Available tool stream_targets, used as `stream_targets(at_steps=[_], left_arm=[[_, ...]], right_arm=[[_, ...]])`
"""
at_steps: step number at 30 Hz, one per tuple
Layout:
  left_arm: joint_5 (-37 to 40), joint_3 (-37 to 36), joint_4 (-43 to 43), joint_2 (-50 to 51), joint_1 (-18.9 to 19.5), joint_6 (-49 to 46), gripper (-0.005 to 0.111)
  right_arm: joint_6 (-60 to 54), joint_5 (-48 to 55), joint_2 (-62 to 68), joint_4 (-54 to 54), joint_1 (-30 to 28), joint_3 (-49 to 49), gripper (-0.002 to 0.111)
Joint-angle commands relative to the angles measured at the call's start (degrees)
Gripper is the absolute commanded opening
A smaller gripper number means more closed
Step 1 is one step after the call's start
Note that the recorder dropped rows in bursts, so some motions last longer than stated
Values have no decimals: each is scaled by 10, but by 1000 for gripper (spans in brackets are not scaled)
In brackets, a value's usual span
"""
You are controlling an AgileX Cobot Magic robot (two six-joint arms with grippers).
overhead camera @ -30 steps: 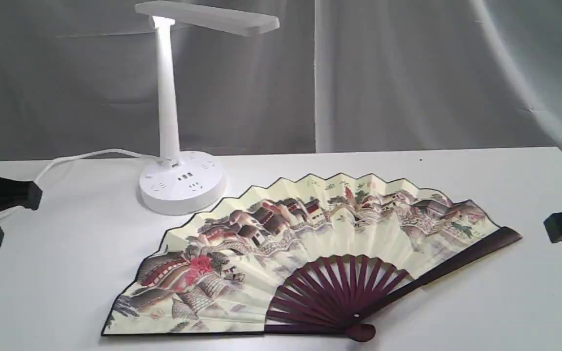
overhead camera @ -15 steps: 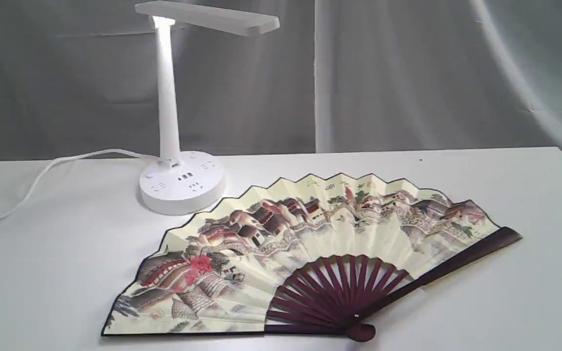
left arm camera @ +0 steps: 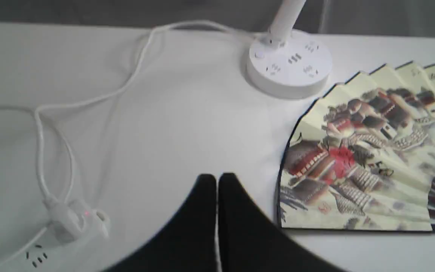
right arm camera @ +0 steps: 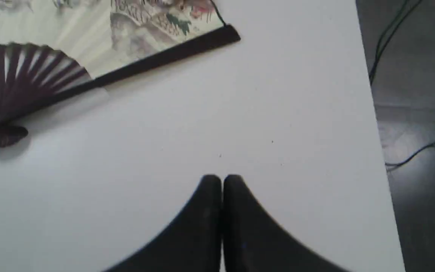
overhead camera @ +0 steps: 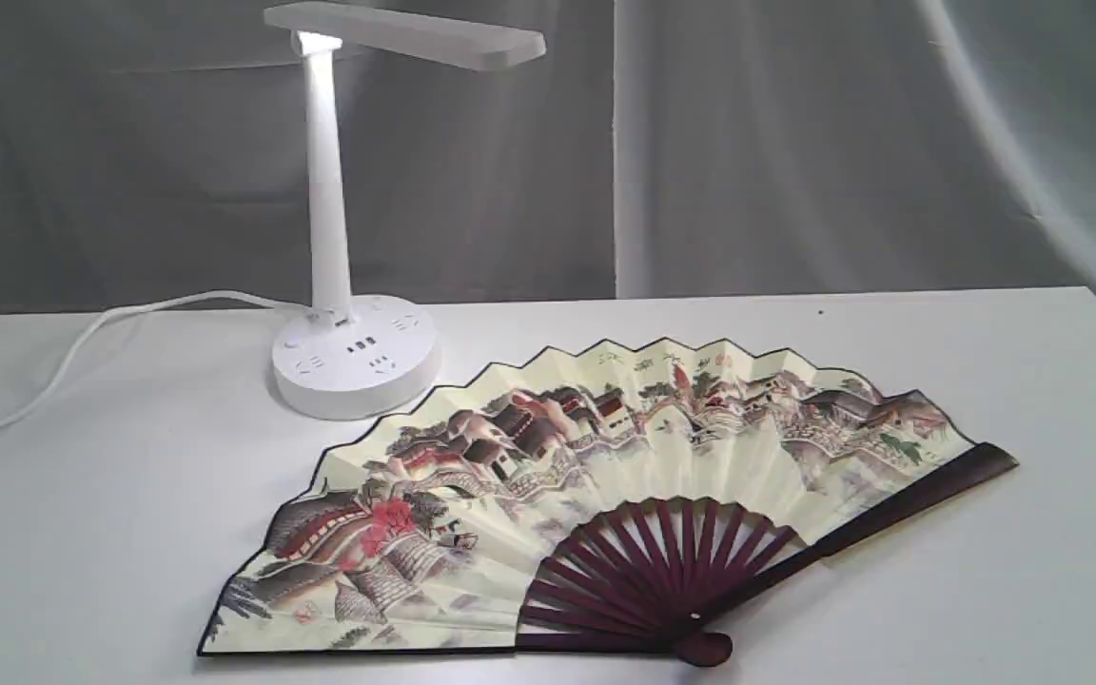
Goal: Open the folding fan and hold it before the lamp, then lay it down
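- On the table [overhead camera: 82, 533], the fan [overhead camera: 596, 476] lay flat and fully spread, pleated rim toward the lamp [overhead camera: 329, 209], pivot close to the front edge.
- Its rim ran just beside the lamp's round base; whether they touched could not be told.
- The cord [overhead camera: 82, 333] trailed from the base toward the table's left edge.
- The left gripper [left arm camera: 216, 179], jaws pressed together and empty, hung over bare table between cord and fan.
- The right gripper [right arm camera: 222, 179], likewise closed on nothing, hung over the bare stretch between the fan's guard and the table's right edge.
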State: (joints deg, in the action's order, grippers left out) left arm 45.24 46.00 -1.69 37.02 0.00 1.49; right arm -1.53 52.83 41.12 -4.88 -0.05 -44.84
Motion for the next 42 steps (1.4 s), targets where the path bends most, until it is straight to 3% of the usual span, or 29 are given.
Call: stream_targets(at_steps=[1,11,17,23,32,42], left_arm=[[-3,-14,8,-69,0,-2,0],[-10,-79,8,-251,0,-2,0],[-21,-116,17,-369,0,-2,0],[-7,-137,17,-370,1,0,0],[-76,-187,8,-370,1,1,0],[-250,-280,8,-370,1,30,0]], right_arm=[[2,3,-67,-4,0,5,0],[2,13,-245,-35,0,6,0],[2,23,-362,-62,0,60,0],[4,52,-411,-70,1,100,0],[25,-125,-411,-62,0,166,0],[35,-360,-411,-35,0,318,0]])
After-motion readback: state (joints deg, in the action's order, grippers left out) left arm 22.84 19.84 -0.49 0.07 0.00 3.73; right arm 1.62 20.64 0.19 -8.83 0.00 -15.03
